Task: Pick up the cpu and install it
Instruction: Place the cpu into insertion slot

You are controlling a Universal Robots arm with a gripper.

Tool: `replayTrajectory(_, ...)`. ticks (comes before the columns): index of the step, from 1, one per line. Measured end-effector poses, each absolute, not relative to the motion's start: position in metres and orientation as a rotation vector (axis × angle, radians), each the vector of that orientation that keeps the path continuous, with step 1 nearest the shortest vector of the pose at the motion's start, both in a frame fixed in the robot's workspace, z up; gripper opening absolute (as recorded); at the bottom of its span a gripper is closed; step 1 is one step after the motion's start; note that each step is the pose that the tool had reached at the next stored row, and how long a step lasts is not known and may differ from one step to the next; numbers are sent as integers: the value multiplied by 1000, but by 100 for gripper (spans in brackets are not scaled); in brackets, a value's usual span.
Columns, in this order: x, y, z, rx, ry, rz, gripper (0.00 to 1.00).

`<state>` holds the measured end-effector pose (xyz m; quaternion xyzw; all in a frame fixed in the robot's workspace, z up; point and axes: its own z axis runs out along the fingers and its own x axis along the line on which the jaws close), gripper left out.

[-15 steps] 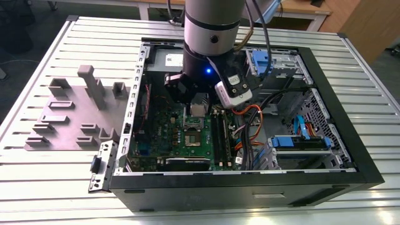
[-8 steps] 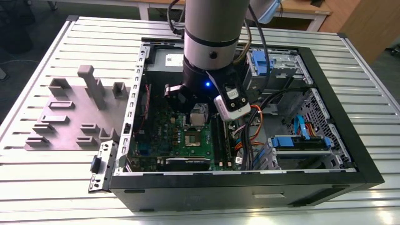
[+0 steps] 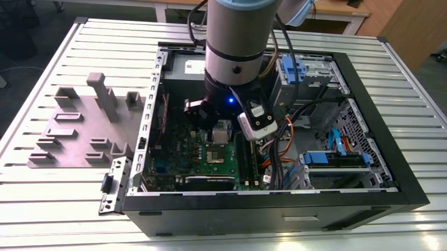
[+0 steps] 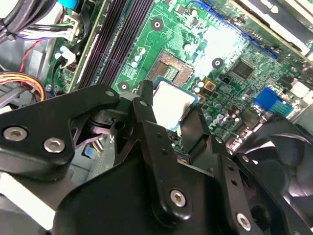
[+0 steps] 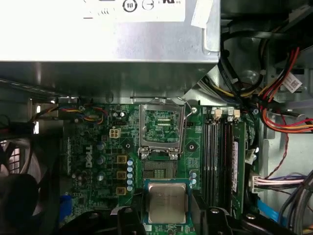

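Observation:
The cpu, a small square chip with a silvery-grey top and a pale rim, sits between the two black fingers of my gripper, which is shut on its edges. In the second wrist view the cpu hangs just above the green motherboard, close beside the open socket. That socket is bare, and its silver bracket is swung up behind it. In the exterior view my gripper is down inside the open computer case, over the motherboard.
A silver power supply box is close above the socket area. Memory sticks run alongside the socket, with cable bundles beyond them. A black fan sits at the other side. A grey fixture plate lies outside the case.

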<state>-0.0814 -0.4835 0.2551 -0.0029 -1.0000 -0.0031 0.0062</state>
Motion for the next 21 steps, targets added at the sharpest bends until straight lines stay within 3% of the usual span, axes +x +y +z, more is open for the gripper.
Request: replayTrajectory(21, -82, -490, 218, 7, -3126, -10, 47)
